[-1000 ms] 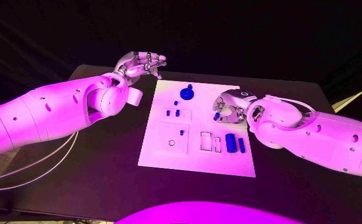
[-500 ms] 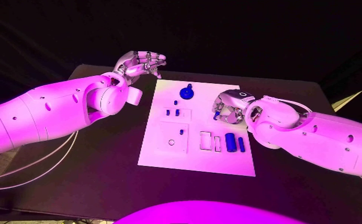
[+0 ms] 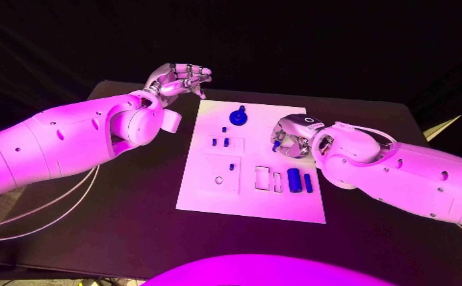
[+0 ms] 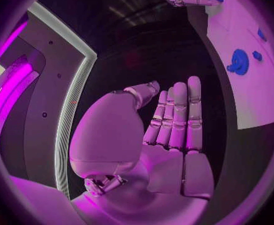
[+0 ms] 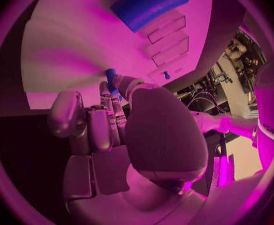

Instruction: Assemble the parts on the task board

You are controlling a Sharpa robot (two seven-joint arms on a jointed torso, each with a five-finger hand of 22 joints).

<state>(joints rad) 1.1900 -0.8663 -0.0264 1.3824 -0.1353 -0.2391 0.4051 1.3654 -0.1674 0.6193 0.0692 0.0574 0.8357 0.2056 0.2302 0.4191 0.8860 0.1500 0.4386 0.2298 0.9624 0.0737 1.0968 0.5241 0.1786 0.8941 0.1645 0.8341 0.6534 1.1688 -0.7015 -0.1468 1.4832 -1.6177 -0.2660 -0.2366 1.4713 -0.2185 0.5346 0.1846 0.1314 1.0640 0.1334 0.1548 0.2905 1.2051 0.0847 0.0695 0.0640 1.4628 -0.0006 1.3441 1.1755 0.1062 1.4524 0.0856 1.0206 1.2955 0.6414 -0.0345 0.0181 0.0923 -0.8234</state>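
Two white arms reach over a black table (image 3: 135,232) whose matt top carries a flat white rectangular board (image 3: 252,200) in its middle. On the board's far end lies a round blue gear-like piece (image 3: 238,118) with a small stub; nearer sit two tiny blue pegs (image 3: 221,143) in a shallow recess, and at the right two blue bars (image 3: 300,182) beside pale rectangular slots. The right hand (image 3: 292,137), silver and jointed, hangs over the board's right side with its fingers curled on a small blue peg (image 3: 276,146); the right wrist view shows that peg (image 5: 111,80) pinched at the fingertips just above the white surface, with a thick, smooth blue cylinder (image 5: 150,4) and stepped slots beyond, detail the head view does not give. The left hand (image 3: 178,83) hovers off the board's far left corner, over bare table, holding nothing. From the head its fingers look loosely bent; the left wrist view shows them (image 4: 174,119) straight, side by side, with the gear (image 4: 239,62) on the board well off to one side.
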